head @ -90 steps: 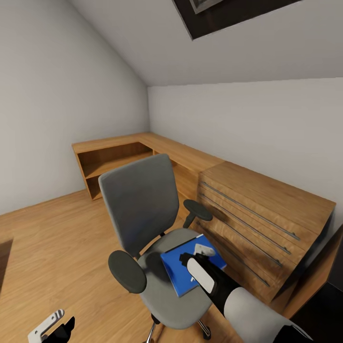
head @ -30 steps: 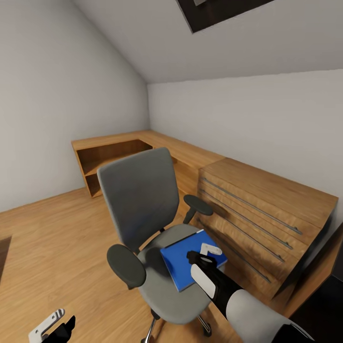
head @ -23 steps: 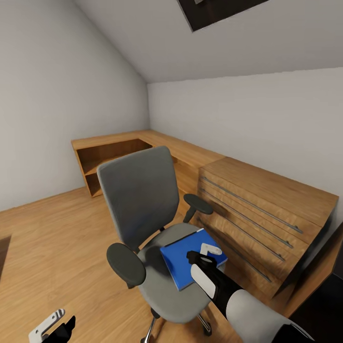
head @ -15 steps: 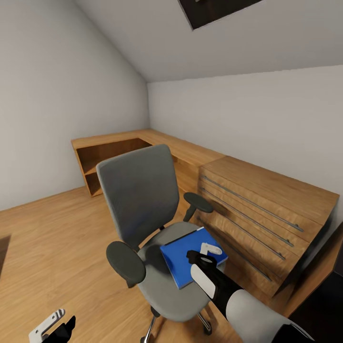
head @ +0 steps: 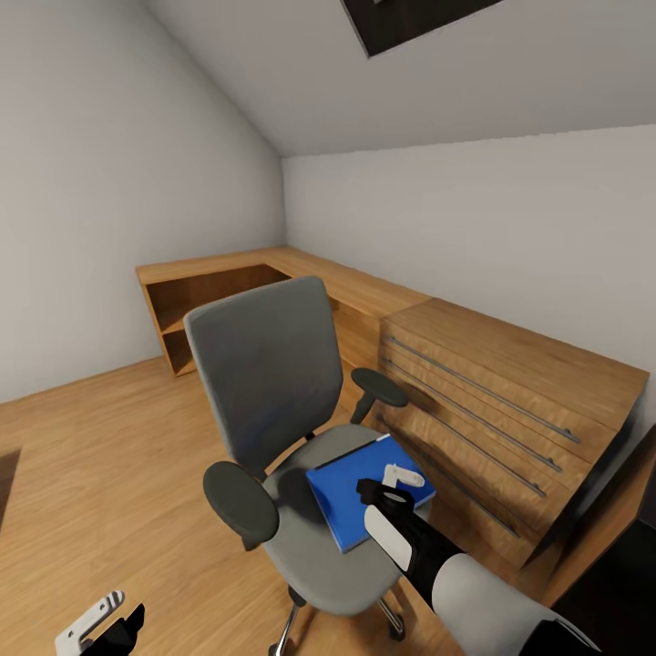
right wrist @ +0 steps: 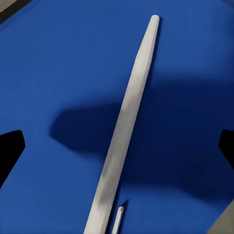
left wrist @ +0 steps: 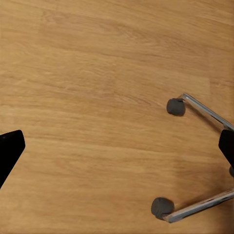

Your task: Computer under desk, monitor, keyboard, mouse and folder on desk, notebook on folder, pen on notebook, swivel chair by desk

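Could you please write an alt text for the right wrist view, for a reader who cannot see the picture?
A slim white-silver pen lies diagonally on the bright-blue folder, seen from close above. The dark tips of the open right end effector show at the two side edges of the picture, one on each side of the pen and not touching it, and a soft shadow falls across the folder.

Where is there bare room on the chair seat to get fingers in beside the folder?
Bare grey seat lies on the near side of the folder, between it and the near armrest. The far side is crowded: the folder runs toward the far armrest, and the pen lies on it under the right gripper.
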### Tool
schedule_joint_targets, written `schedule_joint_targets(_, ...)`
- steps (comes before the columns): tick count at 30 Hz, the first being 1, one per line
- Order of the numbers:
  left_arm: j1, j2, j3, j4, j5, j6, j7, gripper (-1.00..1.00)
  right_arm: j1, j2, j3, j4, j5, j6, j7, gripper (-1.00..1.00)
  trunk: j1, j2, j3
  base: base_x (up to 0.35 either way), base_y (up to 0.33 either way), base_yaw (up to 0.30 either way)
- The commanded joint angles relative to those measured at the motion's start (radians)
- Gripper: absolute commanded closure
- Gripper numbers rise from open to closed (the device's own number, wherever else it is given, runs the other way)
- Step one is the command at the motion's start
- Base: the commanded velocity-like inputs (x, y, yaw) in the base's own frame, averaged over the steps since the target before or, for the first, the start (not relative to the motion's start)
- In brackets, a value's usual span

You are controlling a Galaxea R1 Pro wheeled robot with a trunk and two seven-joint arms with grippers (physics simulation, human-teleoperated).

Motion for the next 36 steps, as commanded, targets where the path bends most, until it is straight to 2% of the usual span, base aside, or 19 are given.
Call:
schedule_joint_targets(1, 0.0, 0.0, 0.0, -0.003, 0.006, 0.004, 0.005, -1.0, -0.001, -0.001, 0.006, -0.001, -0.002, 0.006, -0.007, -1.0, 0.0, 0.0, -0.001, 0.0, 0.0, 0.0)
schedule_joint_targets(5, 0.0, 0.0, 0.0, -0.003, 0.006, 0.004, 0.004, -1.0, -0.001, -0.001, 0.006, -0.001, -0.002, 0.006, -0.007, -1.0, 0.0, 0.0, -0.001, 0.0, 0.0, 0.0)
schedule_joint_targets(9, 0.0, 0.0, 0.0, -0.003, 0.006, 0.004, 0.004, -1.0, -0.001, -0.001, 0.007, -0.001, -0.002, 0.006, -0.007, -1.0, 0.015, -0.028, -0.013, 0.0, 0.0, 0.0)
schedule_joint_targets(31, 0.0, 0.0, 0.0, -0.003, 0.006, 0.004, 0.004, -1.0, -0.001, -0.001, 0.008, -0.002, -0.002, 0.006, -0.013, -1.0, 0.015, -0.028, -0.013, 0.0, 0.0, 0.0)
schedule_joint_targets(32, 0.0, 0.0, 0.0, -0.003, 0.006, 0.004, 0.004, -1.0, -0.001, -0.001, 0.008, -0.002, -0.002, 0.006, -0.014, 1.0, 0.015, -0.028, -0.013, 0.0, 0.0, 0.0)
schedule_joint_targets(36, 0.0, 0.0, 0.0, -0.003, 0.006, 0.004, 0.004, -1.0, -0.001, -0.001, 0.008, -0.003, -0.002, 0.006, -0.015, 1.0, 0.015, -0.028, -0.013, 0.0, 0.0, 0.0)
